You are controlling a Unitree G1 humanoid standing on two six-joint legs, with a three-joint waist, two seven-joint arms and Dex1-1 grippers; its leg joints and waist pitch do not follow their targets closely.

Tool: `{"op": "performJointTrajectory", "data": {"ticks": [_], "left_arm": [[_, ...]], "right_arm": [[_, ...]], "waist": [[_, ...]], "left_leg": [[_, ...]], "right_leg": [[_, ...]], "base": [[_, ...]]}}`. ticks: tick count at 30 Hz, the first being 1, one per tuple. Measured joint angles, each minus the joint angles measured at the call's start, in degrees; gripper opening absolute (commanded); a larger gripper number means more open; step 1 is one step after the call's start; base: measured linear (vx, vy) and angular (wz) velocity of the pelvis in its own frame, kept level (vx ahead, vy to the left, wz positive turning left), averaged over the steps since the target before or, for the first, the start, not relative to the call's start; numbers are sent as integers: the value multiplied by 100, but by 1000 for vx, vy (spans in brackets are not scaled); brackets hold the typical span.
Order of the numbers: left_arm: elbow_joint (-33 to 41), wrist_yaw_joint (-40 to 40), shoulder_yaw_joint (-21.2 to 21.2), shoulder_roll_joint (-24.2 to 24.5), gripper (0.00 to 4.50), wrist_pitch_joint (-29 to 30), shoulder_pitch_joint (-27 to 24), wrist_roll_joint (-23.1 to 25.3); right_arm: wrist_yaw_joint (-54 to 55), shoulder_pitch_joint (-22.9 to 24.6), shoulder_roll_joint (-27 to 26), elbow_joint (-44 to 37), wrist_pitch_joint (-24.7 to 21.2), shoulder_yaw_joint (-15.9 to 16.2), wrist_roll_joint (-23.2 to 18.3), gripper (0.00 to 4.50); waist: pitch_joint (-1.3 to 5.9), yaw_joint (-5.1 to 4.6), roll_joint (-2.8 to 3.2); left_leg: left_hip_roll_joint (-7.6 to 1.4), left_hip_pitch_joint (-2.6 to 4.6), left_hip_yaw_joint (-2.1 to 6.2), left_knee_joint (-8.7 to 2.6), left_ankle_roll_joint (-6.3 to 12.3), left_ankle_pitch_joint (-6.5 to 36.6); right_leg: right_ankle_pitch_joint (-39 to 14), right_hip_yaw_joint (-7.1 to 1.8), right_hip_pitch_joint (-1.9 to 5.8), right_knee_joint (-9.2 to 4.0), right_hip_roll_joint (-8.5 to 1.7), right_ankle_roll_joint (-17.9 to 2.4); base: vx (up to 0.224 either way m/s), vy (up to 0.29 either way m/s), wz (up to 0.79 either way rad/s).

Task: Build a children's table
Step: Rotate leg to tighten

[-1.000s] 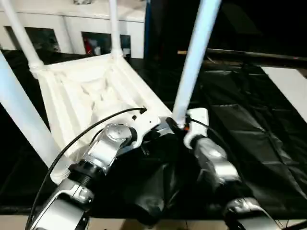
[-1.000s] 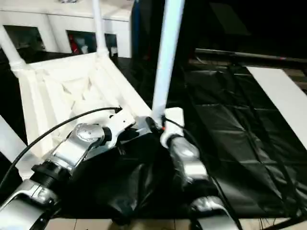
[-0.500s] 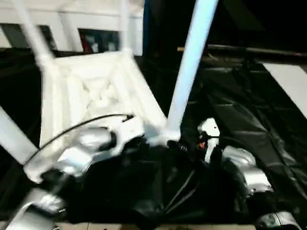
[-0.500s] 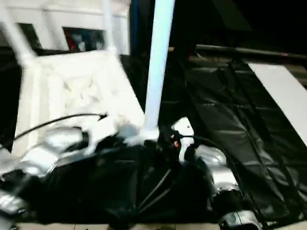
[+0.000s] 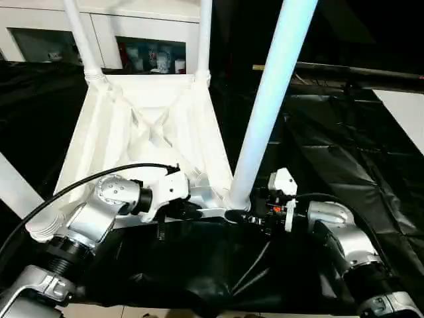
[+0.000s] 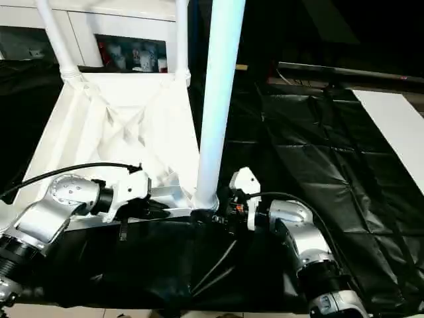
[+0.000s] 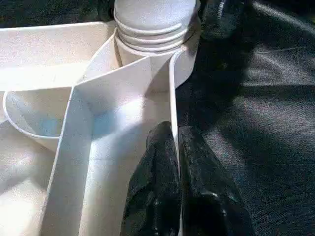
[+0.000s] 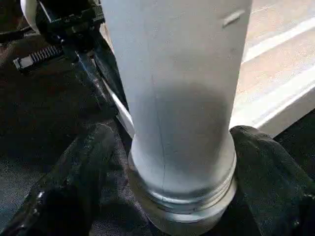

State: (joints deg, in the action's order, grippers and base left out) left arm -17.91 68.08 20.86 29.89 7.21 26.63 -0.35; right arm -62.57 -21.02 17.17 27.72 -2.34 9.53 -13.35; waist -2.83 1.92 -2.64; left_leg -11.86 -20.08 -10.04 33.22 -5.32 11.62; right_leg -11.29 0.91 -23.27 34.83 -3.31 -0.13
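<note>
Swung square since earlier, the table top [image 5: 142, 142] looks light, stiff: left tool [image 7: 174, 162] pinches its near rim; right tool [image 8: 179, 162] gapes around near leg [image 5: 268, 109].

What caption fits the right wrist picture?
Two black fingers straddle the base of a white table leg at its corner socket.

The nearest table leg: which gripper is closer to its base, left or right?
Right. The right gripper has its fingers on both sides of the leg base; the left gripper pinches the tabletop rim beside it.
</note>
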Motion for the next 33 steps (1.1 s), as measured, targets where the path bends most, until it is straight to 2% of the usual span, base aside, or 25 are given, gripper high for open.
{"op": "performJointTrajectory", "data": {"ticks": [1,4,7,8,16,18,21,24,26,30,33], "left_arm": [[0,25,-11,2,0,0,-4,0],[-1,28,-16,1,0,0,-5,0],[-1,51,-19,3,0,0,-7,-3],[-1,53,-19,3,0,0,-7,-4],[36,110,-23,21,0,82,-20,-11],[10,29,-43,-5,0,163,-18,5],[-332,-633,-141,-320,0,416,195,203],[-700,-1506,-213,-875,0,782,468,438],[-823,-1912,-229,-1169,0,1027,599,505],[-1093,-2460,-238,-1569,0,1253,800,585],[-1213,-2615,-199,-1708,0,1260,880,661]], "right_arm": [[-2,-19,11,10,-5,1,0,350],[-33,-63,5,20,-9,8,-5,310],[-39,-66,8,44,-9,-4,-13,302],[-42,-66,8,44,-9,-4,-13,277],[-108,-64,2,44,-30,-6,0,262],[88,-75,-77,181,98,-10,59,262],[1350,-284,-579,725,407,-172,243,261],[3060,-543,-1138,1170,438,-424,397,261],[3881,-655,-1345,1310,414,-498,452,261],[4721,-816,-1623,1473,387,-725,505,261],[4841,-864,-1690,1535,380,-794,523,261]], "waist": [[0,2,0],[-1,1,-1],[-1,6,-2],[-1,6,-2],[0,7,-3],[5,-1,-9],[15,-58,-21],[11,-158,-21],[13,-179,-18],[19,-170,-10],[26,-153,-4]], "left_leg": [[0,0,0,0,0,0],[0,0,-1,0,0,0],[0,-1,-2,0,0,0],[0,-1,-1,0,0,0],[0,1,-2,1,0,0],[0,3,-4,1,0,0],[-1,25,3,19,-7,-5],[2,21,15,41,-8,-6],[7,18,17,44,-8,-6],[8,12,17,45,-8,-5],[7,10,18,43,-8,-5]], "right_leg": [[0,0,0,0,0,0],[0,0,0,1,0,0],[0,0,0,1,0,0],[0,0,0,1,0,0],[0,0,1,2,0,0],[0,-1,8,6,0,-1],[8,-5,25,21,0,-11],[-4,-5,20,14,-4,10],[-4,-5,17,4,-8,12],[-4,-7,16,6,-8,12],[-2,-7,22,9,-8,14]], "base": [[0,0,0],[0,0,0],[0,0,0],[0,0,0],[0,0,0],[0,0,0],[-19,-1,-2],[-72,6,-7],[0,0,0],[0,0,0],[0,0,0]]}}
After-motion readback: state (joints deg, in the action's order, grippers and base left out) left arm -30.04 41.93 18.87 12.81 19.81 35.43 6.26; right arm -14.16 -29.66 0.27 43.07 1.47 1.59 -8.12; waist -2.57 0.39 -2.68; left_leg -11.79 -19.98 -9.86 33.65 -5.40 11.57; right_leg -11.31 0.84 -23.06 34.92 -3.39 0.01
